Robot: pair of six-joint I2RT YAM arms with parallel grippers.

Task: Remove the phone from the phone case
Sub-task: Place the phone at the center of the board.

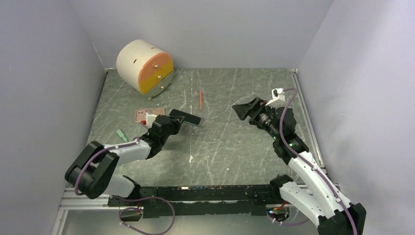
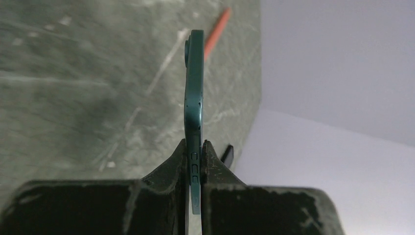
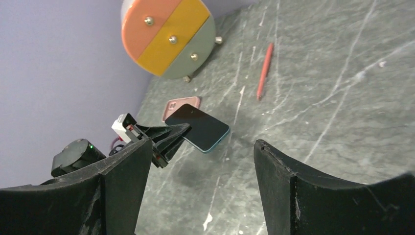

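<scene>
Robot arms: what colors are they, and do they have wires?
The left arm and right arm have white shells and chunky black joints. Thin purple cables loop along both. The left gripper and right gripper are black, with two wedge-shaped fingers each.

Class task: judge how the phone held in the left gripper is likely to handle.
Probably stiff: the phone juts out from the left gripper without drooping. Likely slippery: its edge looks smooth, and it is pinched only near one end, so it might pivot.
</scene>
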